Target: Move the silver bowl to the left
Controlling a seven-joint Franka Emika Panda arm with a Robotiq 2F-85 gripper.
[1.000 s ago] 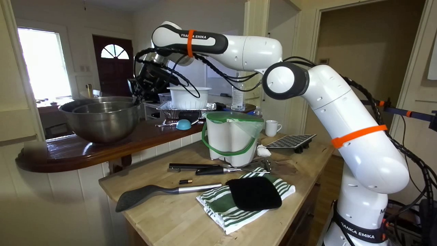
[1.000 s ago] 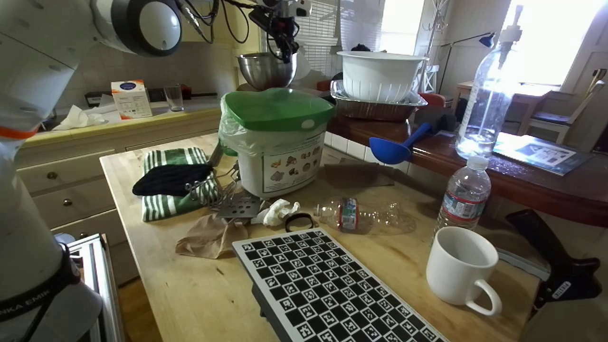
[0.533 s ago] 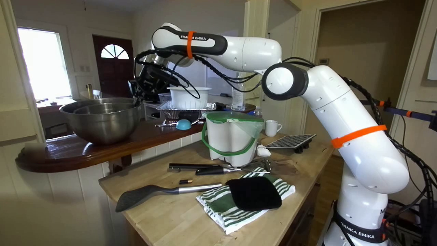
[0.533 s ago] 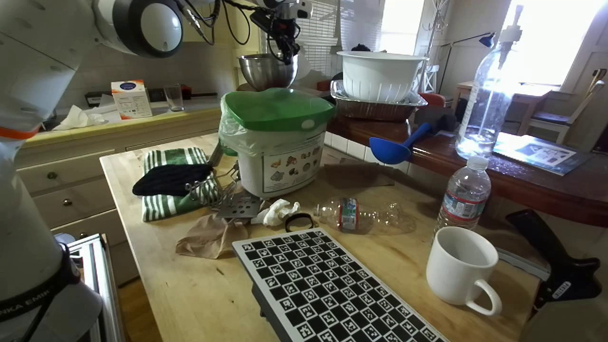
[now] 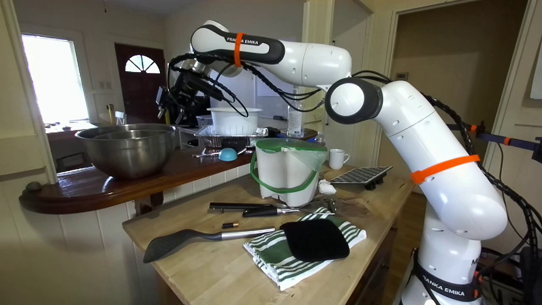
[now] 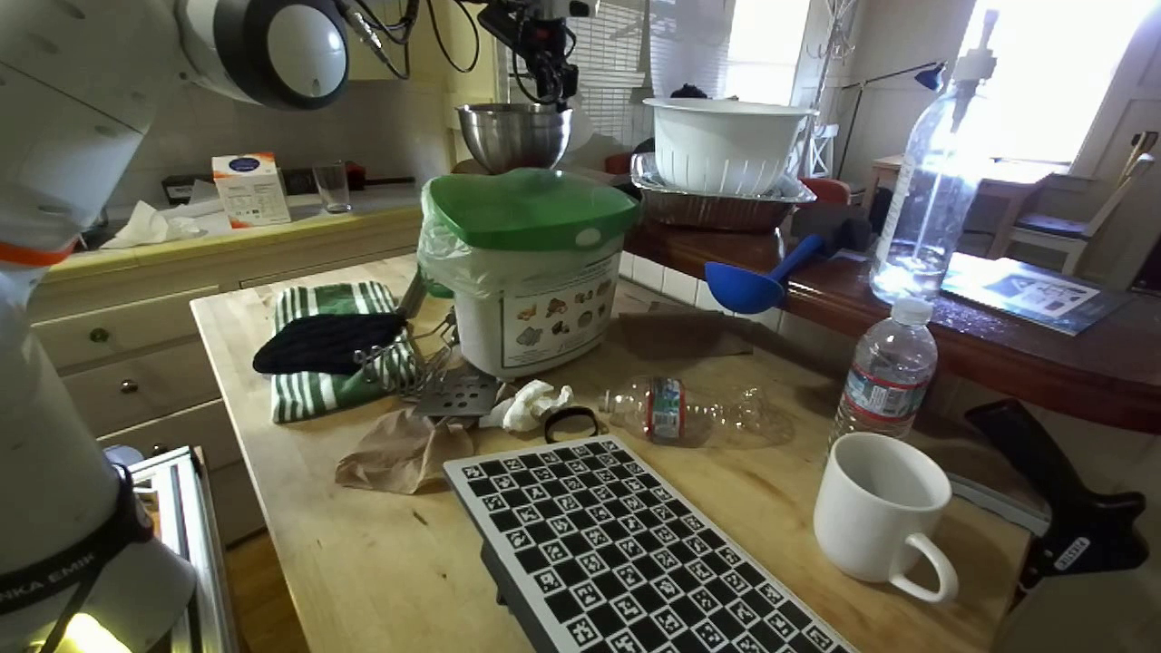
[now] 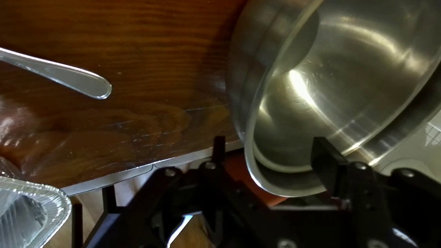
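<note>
Spread and empty, my gripper (image 5: pixel 170 117) hovers, the silver bowl (image 5: pixel 131 154) just beneath; a straight-up retreat should spare its rim.

Shiny grey was shown by the silver bowl (image 5: pixel 127 153), and black was seen on the gripper (image 7: pixel 269 141). The arm (image 5: pixel 324 63) was coloured white and black, and it was ringed with orange bands (image 5: pixel 444 168). The bin (image 5: pixel 283 169) was coloured white, and green was seen on its lid (image 5: pixel 292 145) and its handle (image 5: pixel 283 189). The towel (image 5: pixel 277 261) was striped in green and white, and black was seen on the mat (image 5: pixel 315 240). The board (image 6: pixel 626 544) was covered in little black and white squares. White was seen on the mug (image 6: pixel 862 526) and the round tub (image 6: pixel 726 150), and blue on the scoop (image 6: pixel 746 287). The shelf (image 5: pixel 80 190) was coloured dark red-brown, and pale yellow-brown was seen on the table (image 5: pixel 207 271)
</note>
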